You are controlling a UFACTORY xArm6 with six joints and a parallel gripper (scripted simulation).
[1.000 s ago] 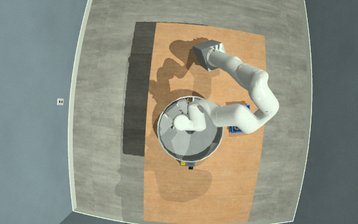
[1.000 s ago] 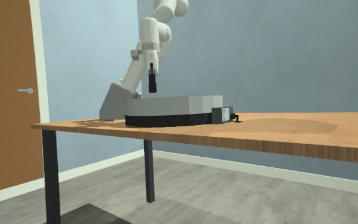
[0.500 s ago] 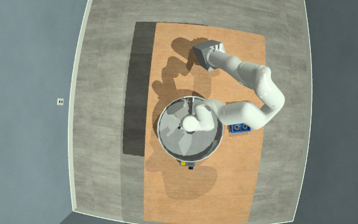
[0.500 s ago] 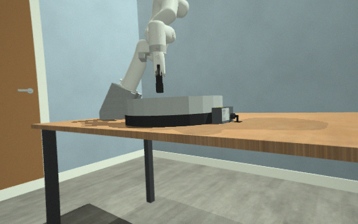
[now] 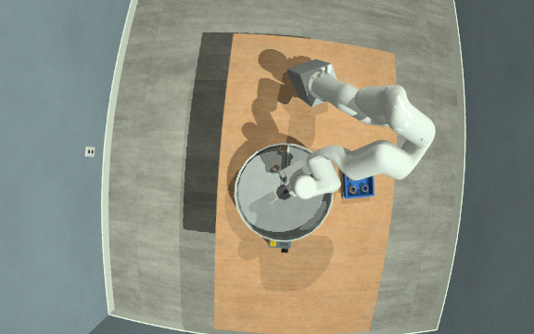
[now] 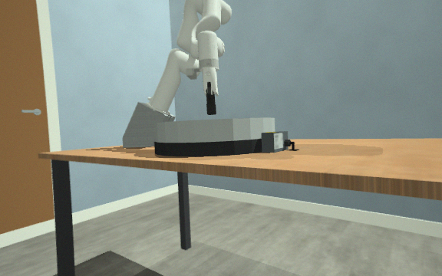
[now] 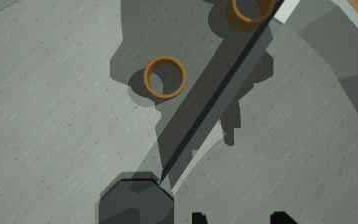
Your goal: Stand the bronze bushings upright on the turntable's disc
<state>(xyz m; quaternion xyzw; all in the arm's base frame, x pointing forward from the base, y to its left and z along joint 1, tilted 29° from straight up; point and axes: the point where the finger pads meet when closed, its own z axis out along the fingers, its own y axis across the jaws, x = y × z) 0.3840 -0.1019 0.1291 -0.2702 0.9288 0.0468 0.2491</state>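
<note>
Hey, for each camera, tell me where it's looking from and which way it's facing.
Top: high above the table, facing down on the turntable and blue crate; most of the arm shows.
Exterior: low beside the table, facing across it; arm and gripper show.
Wrist: on the arm's wrist, facing down at the disc; only dark fingertips show.
Shared: top and wrist both show two bronze rings.

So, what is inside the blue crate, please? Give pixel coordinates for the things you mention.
In the top view, the blue crate point(image 5: 359, 197) shows two bronze bushings. The arm point(image 5: 378, 160) covers its far side, so more could be hidden there.
</note>
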